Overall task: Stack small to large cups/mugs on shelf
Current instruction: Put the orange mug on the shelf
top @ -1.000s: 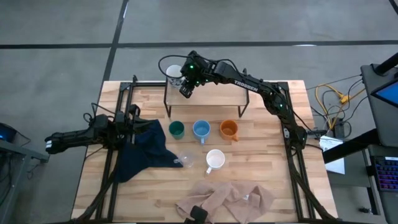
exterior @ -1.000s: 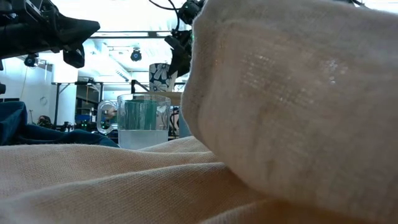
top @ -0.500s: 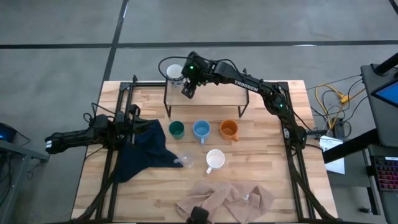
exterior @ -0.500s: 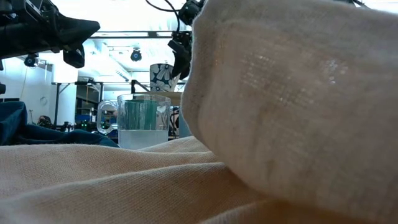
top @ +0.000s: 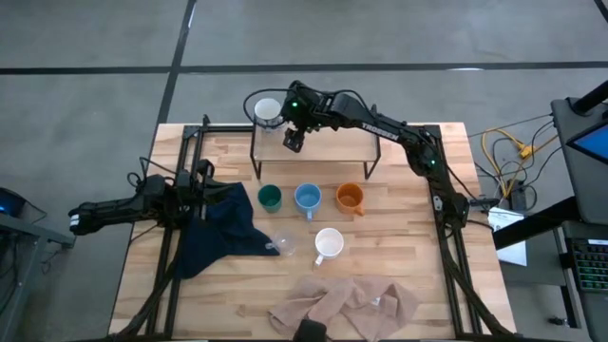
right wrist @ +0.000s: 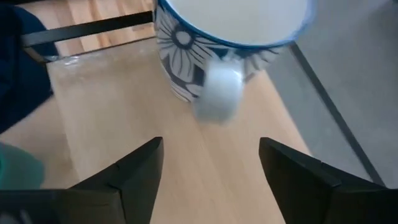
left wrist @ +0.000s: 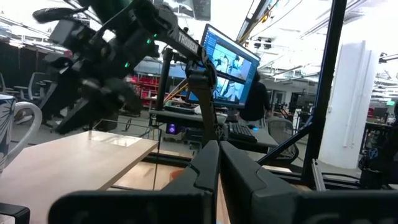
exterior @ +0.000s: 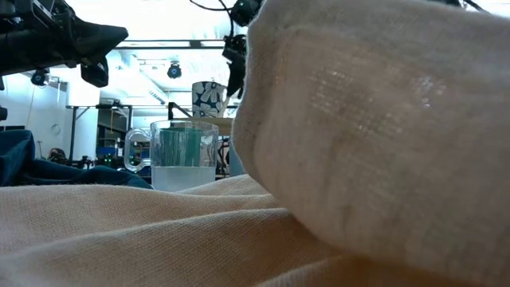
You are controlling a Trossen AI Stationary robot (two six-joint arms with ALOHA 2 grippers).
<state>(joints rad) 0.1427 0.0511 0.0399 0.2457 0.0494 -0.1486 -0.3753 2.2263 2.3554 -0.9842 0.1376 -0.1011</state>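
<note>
The right gripper has just let go of the patterned mug and is backing off — its fingers stand wide apart with nothing between them, and in the right wrist view the mug sits upright on the shelf, clear of both fingertips. A second ago the gripper was close against the mug's handle; now it hangs over the shelf board at about 4 o'clock from the mug, no longer touching it.

So the first and apparently largest mug is placed, at the 9 o'clock end of the shelf. The rest are not yet moved: the green mug, blue mug and orange mug stand in a row on the table at 6 o'clock from the shelf, with the white mug and the glass cup nearer the front edge.

The left gripper waits shut and empty at the table's 9 o'clock side, beside the dark blue cloth. The beige cloth lies at the front — it blocks most of the low view.
</note>
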